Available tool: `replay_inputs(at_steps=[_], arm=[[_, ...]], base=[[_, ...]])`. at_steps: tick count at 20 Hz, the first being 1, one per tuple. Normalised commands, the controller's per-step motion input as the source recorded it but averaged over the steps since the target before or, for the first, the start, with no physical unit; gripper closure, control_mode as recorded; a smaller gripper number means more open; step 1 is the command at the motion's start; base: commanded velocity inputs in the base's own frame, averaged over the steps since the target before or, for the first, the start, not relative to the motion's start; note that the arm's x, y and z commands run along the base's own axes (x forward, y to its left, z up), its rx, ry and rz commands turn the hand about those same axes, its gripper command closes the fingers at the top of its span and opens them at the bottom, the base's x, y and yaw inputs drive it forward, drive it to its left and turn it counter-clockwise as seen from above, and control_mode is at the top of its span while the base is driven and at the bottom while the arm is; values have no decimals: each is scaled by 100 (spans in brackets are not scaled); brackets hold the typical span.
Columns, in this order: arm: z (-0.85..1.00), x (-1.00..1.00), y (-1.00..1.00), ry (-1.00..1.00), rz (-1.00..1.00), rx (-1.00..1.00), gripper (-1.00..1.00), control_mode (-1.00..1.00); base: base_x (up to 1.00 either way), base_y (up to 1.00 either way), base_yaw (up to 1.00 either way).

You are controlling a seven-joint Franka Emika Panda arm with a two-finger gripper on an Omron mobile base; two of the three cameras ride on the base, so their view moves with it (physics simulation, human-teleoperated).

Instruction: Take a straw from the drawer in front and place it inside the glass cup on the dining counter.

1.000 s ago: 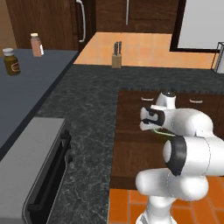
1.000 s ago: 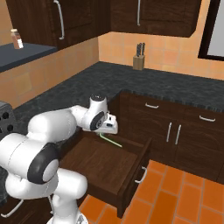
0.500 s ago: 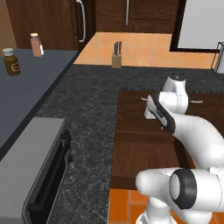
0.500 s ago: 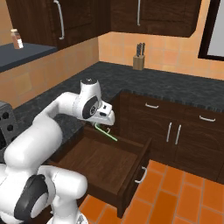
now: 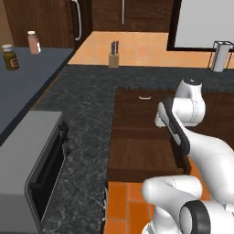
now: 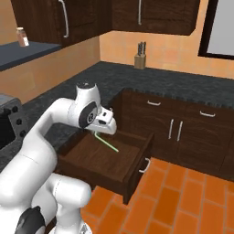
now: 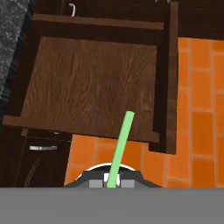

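Note:
My gripper [image 6: 98,132] is shut on one end of the straw [image 6: 108,143], a thin light-green stick that slants down from the fingers over the open drawer [image 6: 98,157]. In the hand view the straw [image 7: 120,144] runs up from between the gripper [image 7: 111,182] fingertips, above the near front edge of the drawer [image 7: 92,83], whose wooden floor is bare. From the left base camera the dark-brown drawer [image 5: 141,151] sits pulled out under my arm. The glass cup and the dining counter are out of view.
Black speckled countertop [image 5: 87,100] wraps around the corner, with a knife block [image 5: 113,55] at the back. A grey oven-like appliance [image 5: 32,169] stands near left. Two spice jars [image 5: 9,57] sit on a grey ledge. Orange tile floor [image 6: 183,196] lies before dark cabinets [image 6: 173,130].
The arm has risen from low inside the drawer, carrying the straw up with it. The straw now hangs above the drawer floor instead of lying on it.

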Motion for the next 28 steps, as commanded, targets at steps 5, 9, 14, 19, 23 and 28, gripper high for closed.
replay_inputs(at_steps=[5, 9, 14, 19, 23, 28], arm=[[0, 0, 0, 0, 0, 0, 100, 100], [0, 0, 0, 0, 0, 0, 100, 100], [0, 0, 0, 0, 0, 0, 100, 100], [0, 0, 0, 0, 0, 0, 100, 100], [0, 0, 0, 0, 0, 0, 100, 100], [0, 0, 0, 0, 0, 0, 100, 100]], base=[[-51, -56, -59], [0, -56, -84], [0, -71, -80], [0, -81, -73], [-71, -75, -52], [-84, -83, -42]])
